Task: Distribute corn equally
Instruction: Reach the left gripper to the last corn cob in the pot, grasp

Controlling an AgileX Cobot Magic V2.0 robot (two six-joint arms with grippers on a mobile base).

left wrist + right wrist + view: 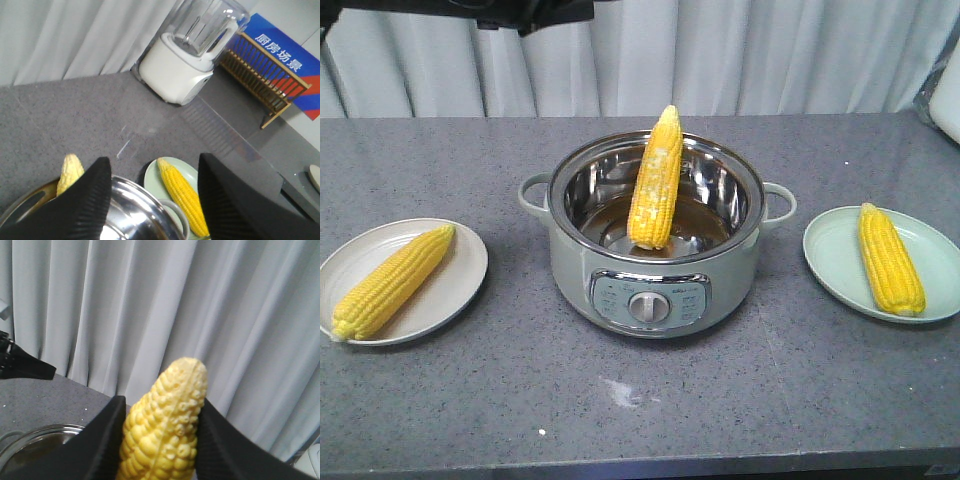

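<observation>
Grey speckled counter (640,410), pale curtain (720,50). We are clamping bright yellow corn cob (165,435) in right gripper (161,405), judged bound for plate. Left gripper (153,161) is hanging spread, empty, over steel-lined electric pot (570,275) where second cob (655,180) is leaning. Beige plate (457,290) is carrying third cob (395,282), pale green plate (835,260) fourth cob (890,258).

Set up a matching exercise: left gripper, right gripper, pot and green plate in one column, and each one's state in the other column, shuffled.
Column 1
1. left gripper
2. right gripper
3. pot
4. green plate

Column 2
A. bears a lying cob
B. open, holding nothing
C. has a tilted cob propped inside, tip above the rim
D. shut on a held cob

Pairs: 1-B, 2-D, 3-C, 4-A
</observation>
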